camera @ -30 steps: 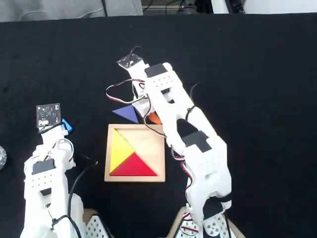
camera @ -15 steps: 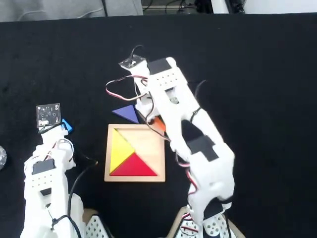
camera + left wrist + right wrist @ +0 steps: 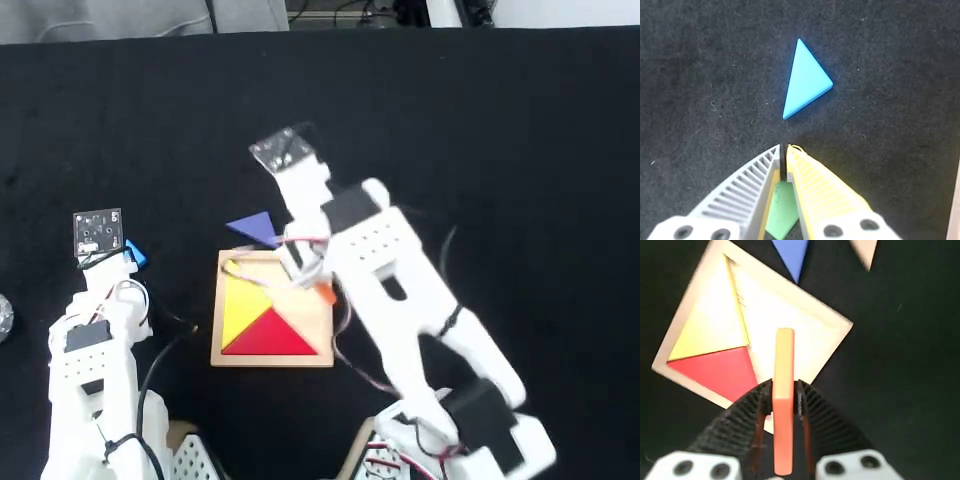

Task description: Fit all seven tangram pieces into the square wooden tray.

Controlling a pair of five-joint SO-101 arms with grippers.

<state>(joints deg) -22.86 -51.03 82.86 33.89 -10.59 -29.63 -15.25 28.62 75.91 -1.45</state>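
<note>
The right hand (image 3: 784,390) grasps an orange piece (image 3: 784,360) on edge over the square wooden tray's (image 3: 270,359) bare right side. Placing seems underway, and the piece likely needs laying flat next. The left hand (image 3: 785,150) is clenched, empty.

The black table (image 3: 520,150) is carrying everything. The wooden tray (image 3: 272,361) is lying flat on it, below the tips of the right pincer (image 3: 784,386). A dark blue triangle (image 3: 255,229) is lying just beyond the tray's far edge, ahead of this pincer, and a pale piece (image 3: 865,252) is lying near it. A light blue triangle (image 3: 806,80) is lying flat ahead of the left pincer (image 3: 785,150), apart from its tips. A green piece (image 3: 782,215) is lying under this pincer, behind the tips.
</note>
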